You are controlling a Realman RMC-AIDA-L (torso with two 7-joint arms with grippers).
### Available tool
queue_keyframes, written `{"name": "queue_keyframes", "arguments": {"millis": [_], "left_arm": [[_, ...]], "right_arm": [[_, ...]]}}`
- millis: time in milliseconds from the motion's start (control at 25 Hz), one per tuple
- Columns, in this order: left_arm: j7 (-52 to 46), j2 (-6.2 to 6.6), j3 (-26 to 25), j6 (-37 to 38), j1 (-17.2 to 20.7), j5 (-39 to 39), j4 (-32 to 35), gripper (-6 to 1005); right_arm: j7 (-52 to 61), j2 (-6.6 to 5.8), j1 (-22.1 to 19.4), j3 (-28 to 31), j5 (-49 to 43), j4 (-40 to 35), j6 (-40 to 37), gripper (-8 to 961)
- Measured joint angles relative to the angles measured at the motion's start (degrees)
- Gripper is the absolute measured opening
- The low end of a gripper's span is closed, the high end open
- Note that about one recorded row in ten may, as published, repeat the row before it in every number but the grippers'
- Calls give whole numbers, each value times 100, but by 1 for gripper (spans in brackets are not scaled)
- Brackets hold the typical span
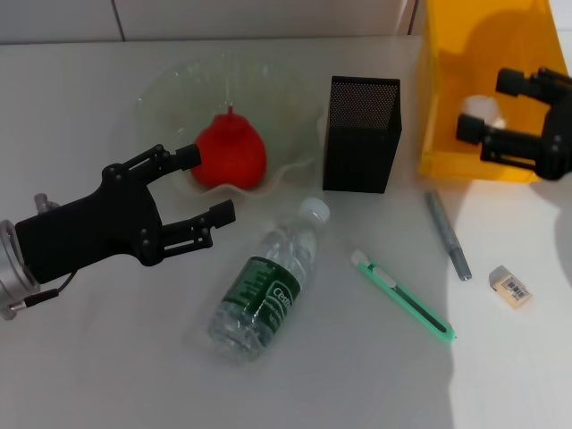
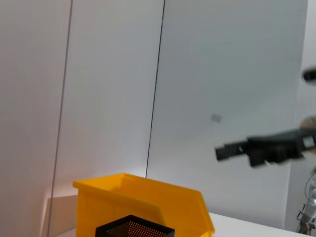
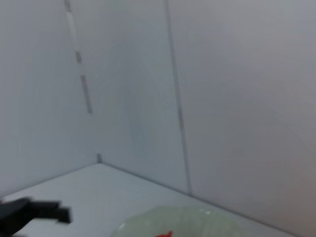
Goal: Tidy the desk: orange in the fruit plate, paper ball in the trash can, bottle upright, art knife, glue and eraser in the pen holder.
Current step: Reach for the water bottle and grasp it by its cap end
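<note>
Hovering at far left: left gripper (image 1: 198,188), fingers spread wide, holding nothing, just in front of fruit plate (image 1: 161,98). Looks like release position, since red orange (image 1: 230,152) already sits inside the plate, 1 finger right beside it. Plate holds only that 1 fruit.

Lying on its side in front of the plate: bottle (image 1: 266,288), clear, green label, white cap pointing toward pen holder (image 1: 362,134). Not yet upright. Probably next for this arm, being nearest.

Standing upright mid-desk: black mesh pen holder; contents not visible from above, so cannot tell whether anything is in it. Also seen in left wrist view, yellow bin behind it.

Lying flat right of the bottle: green art knife (image 1: 404,296), then grey stick-like item, likely glue (image 1: 447,236), then eraser (image 1: 510,287) near the right edge. All 3 outside the holder, well apart from each other.

Positioned over yellow trash can (image 1: 438,116) at far right: right gripper (image 1: 478,109), opened wide, empty. White paper ball (image 1: 483,112) appears to rest inside the can between the fingers, suggesting a drop just made, as a judgement only.
</note>
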Motion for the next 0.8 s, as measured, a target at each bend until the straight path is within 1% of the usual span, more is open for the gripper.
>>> {"name": "queue_keyframes", "arguments": {"millis": [40,80,120,160,200,240,280,320,360,400,440,480,520,600,640,680,720,800], "left_arm": [[-149,-12,17,49,0,0,92,866],[-149,-12,17,49,0,0,92,865],[-281,-21,38,65,-3,1,148,865],[-459,-22,76,67,-9,1,226,865],[-618,-25,118,68,-15,3,306,865],[-1191,-29,291,48,6,9,662,865],[-1191,-29,291,48,6,9,662,865],[-1456,-37,405,27,36,14,870,865],[-1979,-58,703,-83,135,38,1390,865],[-2170,-63,830,-152,181,51,1591,865],[-2597,-75,1157,-358,290,63,2061,865],[-2949,-76,1458,-601,397,88,2495,865],[-3235,-73,1742,-865,497,122,2883,865],[-3899,-64,2344,-1441,724,380,3709,865],[-4315,-65,2644,-1765,830,628,4141,865],[-4816,-65,2899,-2011,875,981,4542,865],[-5236,-66,3135,-2205,899,1293,4880,865],[-6278,-62,3529,-2400,790,2044,5344,865]], "right_arm": [[-887,-7,-209,37,394,576,-484,834],[-887,-7,-209,37,394,576,-484,834],[-1379,-16,-300,121,473,1028,-843,834],[-1379,-16,-300,121,473,1028,-843,834],[-1579,-17,-330,214,480,1279,-1030,834],[-1960,-14,-363,443,486,1774,-1375,834],[-1960,-14,-363,443,486,1774,-1375,834],[-2197,-15,-359,612,490,2099,-1595,834],[-2397,-17,-348,742,490,2347,-1748,834],[-2576,-24,-324,897,487,2578,-1888,834],[-2869,-41,-268,1265,418,3091,-2151,834],[-2943,-44,-251,1455,350,3254,-2248,834],[-2943,-44,-251,1455,350,3254,-2248,834],[-3121,-53,-229,1879,146,3515,-2454,834],[-3288,-50,-218,2246,-71,3664,-2594,834],[-3288,-50,-218,2246,-71,3664,-2594,834],[-3357,-47,-198,2434,-195,3754,-2665,834],[-3372,-49,-186,2477,-229,3780,-2681,834]]}}
